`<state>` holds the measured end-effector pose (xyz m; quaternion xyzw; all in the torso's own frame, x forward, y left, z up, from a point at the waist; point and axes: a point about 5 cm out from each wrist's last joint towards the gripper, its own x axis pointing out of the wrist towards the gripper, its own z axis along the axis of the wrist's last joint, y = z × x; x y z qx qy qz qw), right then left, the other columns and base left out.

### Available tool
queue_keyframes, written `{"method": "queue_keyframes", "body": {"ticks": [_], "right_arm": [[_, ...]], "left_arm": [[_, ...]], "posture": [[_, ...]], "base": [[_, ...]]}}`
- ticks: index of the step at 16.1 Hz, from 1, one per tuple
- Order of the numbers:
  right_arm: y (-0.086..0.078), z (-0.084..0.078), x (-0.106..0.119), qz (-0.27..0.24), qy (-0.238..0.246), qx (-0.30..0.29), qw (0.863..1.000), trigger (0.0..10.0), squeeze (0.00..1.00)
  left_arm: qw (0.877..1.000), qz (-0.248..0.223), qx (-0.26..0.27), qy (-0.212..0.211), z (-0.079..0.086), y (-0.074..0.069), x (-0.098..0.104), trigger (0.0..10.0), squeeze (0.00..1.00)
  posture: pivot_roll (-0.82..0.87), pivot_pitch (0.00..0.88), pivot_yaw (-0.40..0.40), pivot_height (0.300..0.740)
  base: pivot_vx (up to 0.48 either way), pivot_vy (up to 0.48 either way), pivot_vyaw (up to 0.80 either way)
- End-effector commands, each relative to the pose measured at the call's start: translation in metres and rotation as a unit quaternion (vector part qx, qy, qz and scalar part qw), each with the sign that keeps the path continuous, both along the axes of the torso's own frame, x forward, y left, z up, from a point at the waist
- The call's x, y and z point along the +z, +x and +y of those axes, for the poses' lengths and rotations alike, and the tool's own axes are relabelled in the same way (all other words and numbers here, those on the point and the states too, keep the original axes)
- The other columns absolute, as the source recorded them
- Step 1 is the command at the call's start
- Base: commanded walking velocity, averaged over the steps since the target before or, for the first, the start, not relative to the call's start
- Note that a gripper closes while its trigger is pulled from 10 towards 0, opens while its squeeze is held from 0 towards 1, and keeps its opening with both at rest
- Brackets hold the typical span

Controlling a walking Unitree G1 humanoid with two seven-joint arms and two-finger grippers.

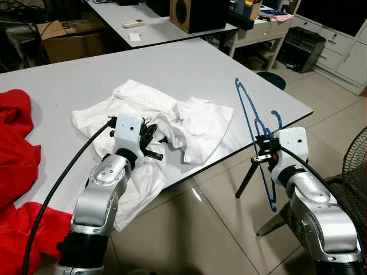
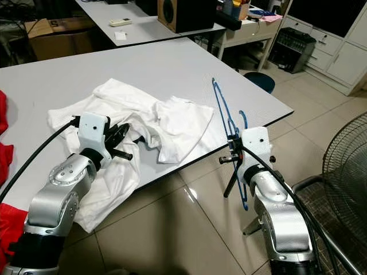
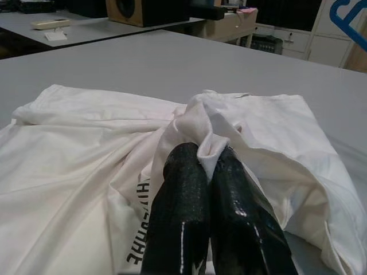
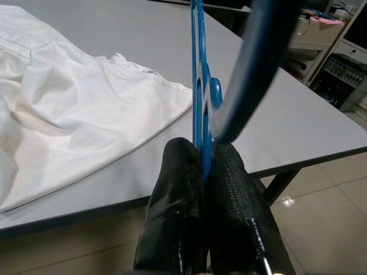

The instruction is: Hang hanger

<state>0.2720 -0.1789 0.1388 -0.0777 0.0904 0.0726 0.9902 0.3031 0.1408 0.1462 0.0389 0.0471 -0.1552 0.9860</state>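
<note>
Left wrist view puts us right on the pinch: the left gripper (image 3: 209, 157) has its fingers clenched on a raised fold of the white shirt (image 1: 155, 123), which lies crumpled on the grey desk (image 1: 218, 74). Just off the desk's near edge, the right gripper (image 4: 203, 152) has its fingers clamped on the blue hanger (image 1: 255, 134), holding it upright over the floor, hook end close to the fingers.

Now the risks. That fold is only a small bunch of cloth, so a lift could let it slide out of the pinch. The hanger is thin and gripped near one end, so it could twist in the grip or catch on the desk edge as it comes toward the shirt. Part of the shirt already droops over the near edge, and a careless pull could drag the rest off.

Left of the shirt lies a red garment (image 1: 17, 149). Beyond the shirt, a second desk carries a speaker (image 1: 198, 14) and a remote (image 1: 134, 23). Right of the hanger stand white cabinets (image 1: 338, 48) and a fan (image 1: 352, 172) on the glossy tiled floor (image 1: 195, 229).
</note>
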Motion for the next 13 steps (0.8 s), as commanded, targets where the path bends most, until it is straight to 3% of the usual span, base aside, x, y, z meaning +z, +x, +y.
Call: {"method": "queue_keyframes", "body": {"ticks": [1, 13], "right_arm": [[0.0019, 0.0005, 0.0011, -0.006, -0.005, -0.002, 1.000, 10.0, 0.00], [0.0025, 0.0014, 0.0004, -0.011, -0.008, -0.008, 1.000, 10.0, 0.00]], "left_arm": [[1.000, -0.006, -0.006, 0.007, -0.0013, -0.0007, 0.0048, 10.0, 0.00], [1.000, -0.004, -0.019, 0.025, -0.0015, 0.0028, 0.0046, 10.0, 0.00]], "posture": [[-0.05, 0.000, -0.051, 0.740], [-0.06, 0.000, -0.033, 0.740]], "base": [[-0.274, 0.000, 0.00], [-0.347, 0.000, 0.00]]}}
